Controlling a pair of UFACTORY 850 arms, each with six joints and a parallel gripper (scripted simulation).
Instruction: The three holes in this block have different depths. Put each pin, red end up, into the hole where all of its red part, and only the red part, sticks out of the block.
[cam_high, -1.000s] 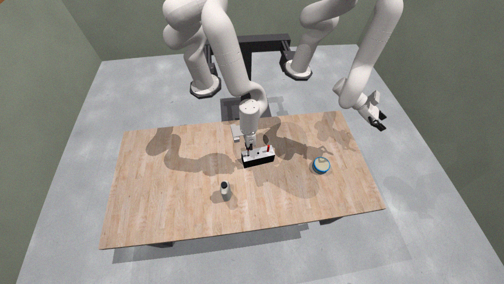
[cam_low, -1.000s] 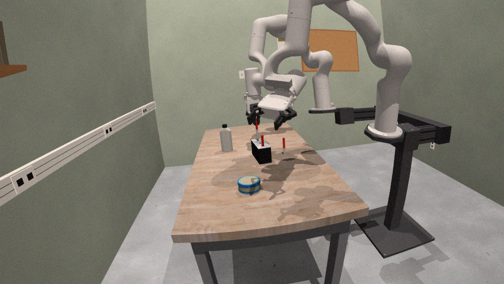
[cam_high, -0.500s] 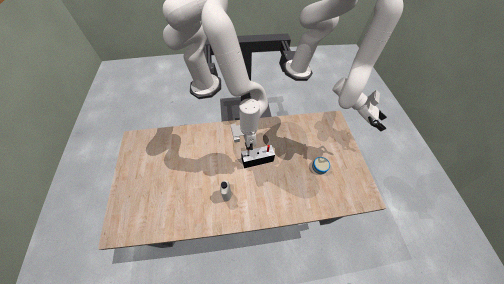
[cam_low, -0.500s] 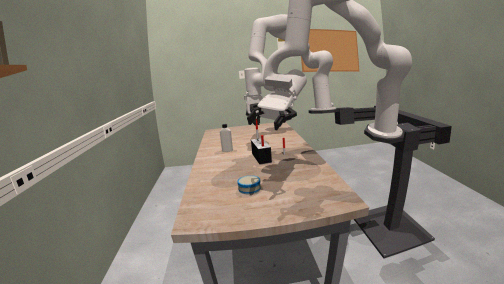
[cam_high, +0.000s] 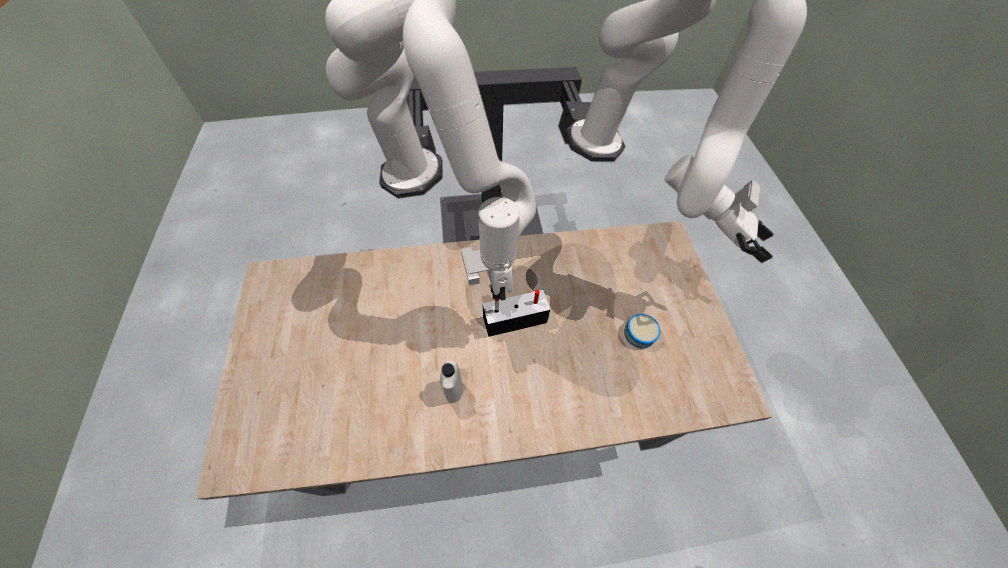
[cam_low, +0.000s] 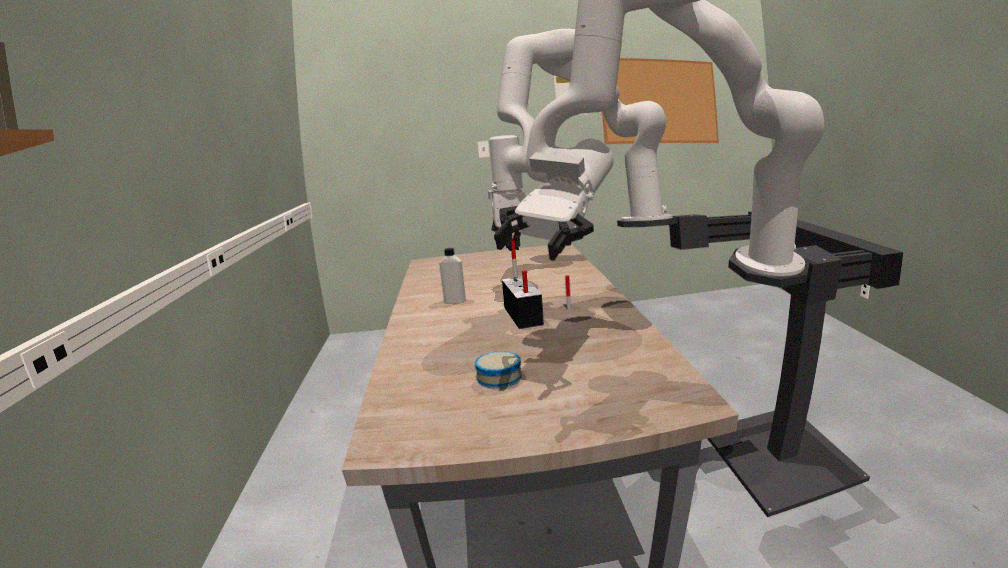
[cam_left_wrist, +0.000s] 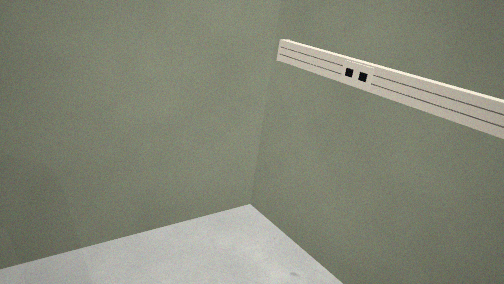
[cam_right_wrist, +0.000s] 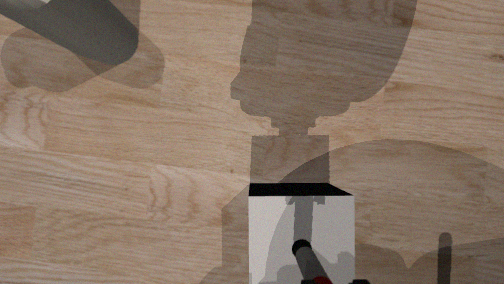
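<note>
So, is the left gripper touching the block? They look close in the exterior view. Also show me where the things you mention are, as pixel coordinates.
Apart. The top view shows the left gripper (cam_high: 768, 245) (cam_low: 527, 248) beyond the table's (cam_high: 352, 437) (cam_low: 423, 423) (cam_right_wrist: 150, 125) edge, well away from the block (cam_high: 518, 323) (cam_low: 523, 310) (cam_right_wrist: 270, 210).

No clear change visible, any shift of the held pin (cam_high: 497, 304) (cam_low: 514, 262) (cam_right_wrist: 310, 262) too slight to tell
</note>
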